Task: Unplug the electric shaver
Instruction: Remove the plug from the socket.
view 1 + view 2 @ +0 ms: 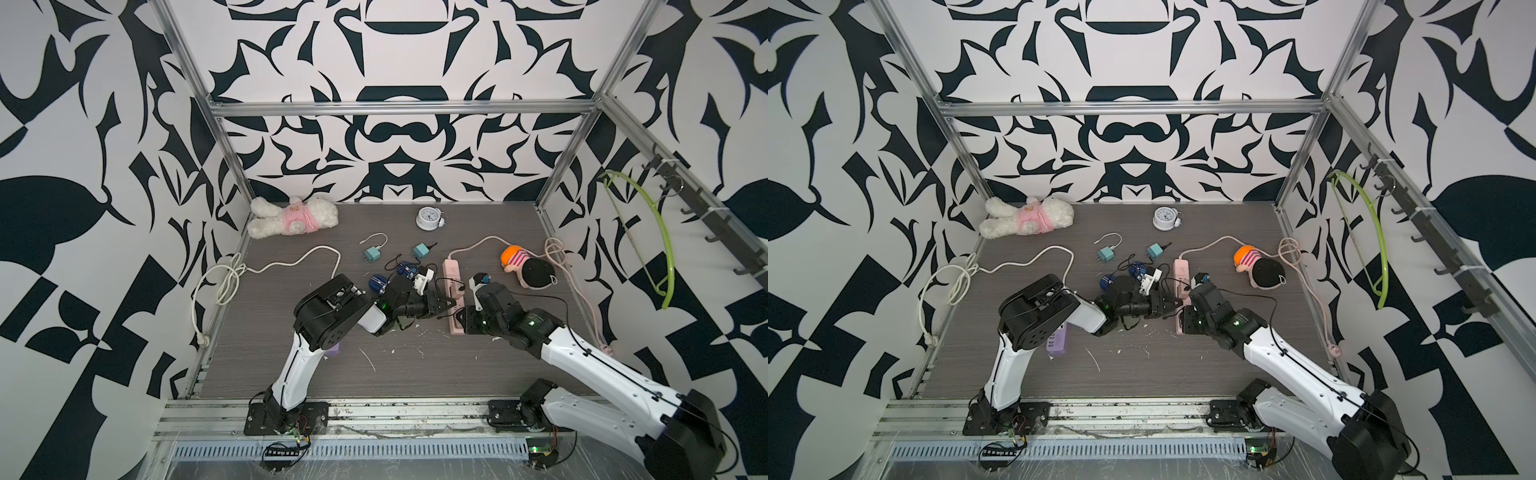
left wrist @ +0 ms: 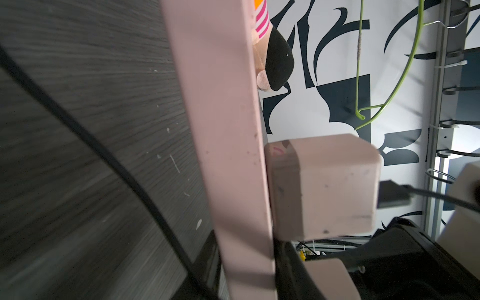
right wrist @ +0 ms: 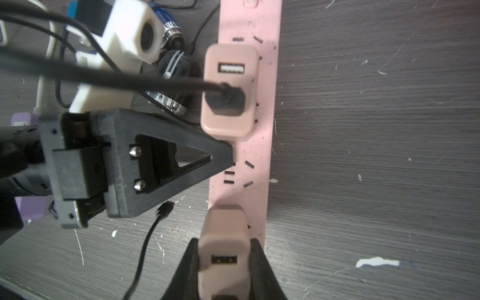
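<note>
Right jaws clamp end adapter (image 3: 223, 233) on pink strip (image 3: 266, 109); left jaws at strip edge (grip: cannot tell)

A robot lab test cell: an aluminium frame (image 1: 399, 109) boxes in a wood-grain counter (image 1: 374, 374). Black-and-white patterned walls (image 1: 83, 208) surround it, and two robot arms (image 1: 299, 365) are bolted to the near rail (image 1: 395, 411).
</note>
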Controlling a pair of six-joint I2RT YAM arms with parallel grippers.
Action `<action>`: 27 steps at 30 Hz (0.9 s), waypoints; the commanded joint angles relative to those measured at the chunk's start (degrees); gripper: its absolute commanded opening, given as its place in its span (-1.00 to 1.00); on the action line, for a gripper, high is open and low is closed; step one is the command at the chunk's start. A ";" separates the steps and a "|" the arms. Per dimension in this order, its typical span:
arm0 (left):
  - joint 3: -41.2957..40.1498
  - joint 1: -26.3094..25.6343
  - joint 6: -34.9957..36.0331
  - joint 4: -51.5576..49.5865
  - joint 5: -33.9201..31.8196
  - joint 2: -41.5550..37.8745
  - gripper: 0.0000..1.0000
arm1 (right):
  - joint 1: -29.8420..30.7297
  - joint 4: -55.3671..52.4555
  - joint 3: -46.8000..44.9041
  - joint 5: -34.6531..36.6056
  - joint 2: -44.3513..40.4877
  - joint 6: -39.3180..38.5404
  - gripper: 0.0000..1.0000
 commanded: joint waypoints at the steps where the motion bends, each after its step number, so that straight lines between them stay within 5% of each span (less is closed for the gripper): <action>1: 0.00 1.25 5.56 -7.46 -3.57 2.47 -1.00 | 0.35 1.14 5.57 1.85 -4.83 -2.30 -1.00; 27: 0.47 1.55 6.09 -10.41 -4.87 3.83 -1.00 | 0.62 -6.91 11.26 3.23 -5.68 -4.93 -1.00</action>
